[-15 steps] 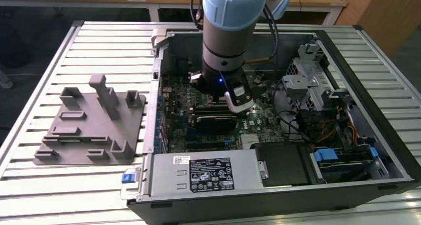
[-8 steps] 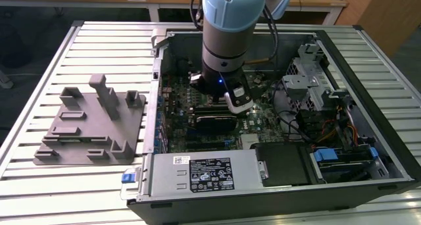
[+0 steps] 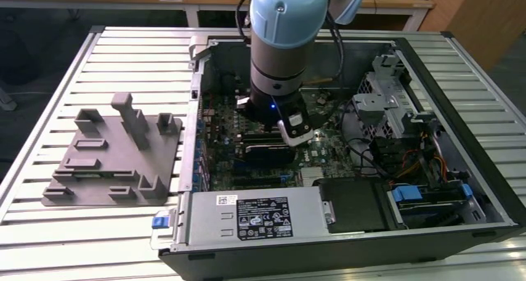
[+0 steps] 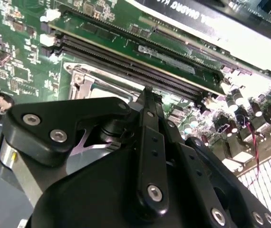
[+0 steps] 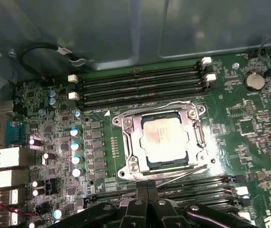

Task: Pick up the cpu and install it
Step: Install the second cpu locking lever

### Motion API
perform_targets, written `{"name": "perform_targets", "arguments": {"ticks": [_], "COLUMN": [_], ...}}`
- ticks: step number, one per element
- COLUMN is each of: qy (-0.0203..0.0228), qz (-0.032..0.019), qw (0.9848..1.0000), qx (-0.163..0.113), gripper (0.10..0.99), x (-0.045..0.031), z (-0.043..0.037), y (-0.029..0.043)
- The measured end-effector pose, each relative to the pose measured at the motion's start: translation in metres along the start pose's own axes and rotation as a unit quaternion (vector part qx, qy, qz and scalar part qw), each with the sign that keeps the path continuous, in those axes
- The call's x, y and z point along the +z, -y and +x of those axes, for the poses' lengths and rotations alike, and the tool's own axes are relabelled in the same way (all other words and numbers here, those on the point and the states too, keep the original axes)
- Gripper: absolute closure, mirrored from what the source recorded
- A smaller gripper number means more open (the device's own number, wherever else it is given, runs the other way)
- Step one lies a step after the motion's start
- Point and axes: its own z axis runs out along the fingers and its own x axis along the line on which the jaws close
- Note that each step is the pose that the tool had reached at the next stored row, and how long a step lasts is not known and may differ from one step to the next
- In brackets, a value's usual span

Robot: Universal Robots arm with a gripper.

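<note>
The cpu [image 5: 166, 141] is seated flat inside its socket frame [image 5: 130, 142]; the gripper [image 5: 147, 186], fingers pressed together, is held just beside the frame's edge.

you see the cpu [image 5: 166, 141] in the first wrist view, a flat square chip with a silver metal top, lying level and seated inside the socket's metal frame [image 5: 133, 147] near the middle of the motherboard [image 5: 249, 142].
</note>
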Motion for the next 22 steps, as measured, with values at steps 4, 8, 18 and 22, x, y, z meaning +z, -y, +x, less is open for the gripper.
{"name": "perform_targets", "arguments": {"ticks": [4, 8, 18, 22], "qy": [0.0000, 0.0000, 0.0000, 0.0000], "qz": [0.0002, 0.0002, 0.0002, 0.0001], "qw": [1.0000, 1.0000, 1.0000, 1.0000], "qx": [0.000, 0.000, 0.000, 0.000], "gripper": [0.980, 0.980, 0.980, 0.980], "x": [0.0023, 0.0067, 0.0134, 0.0156], "z": [0.0020, 0.0061, 0.0078, 0.0088], "y": [0.0010, 0.0029, 0.0040, 0.0043]}}
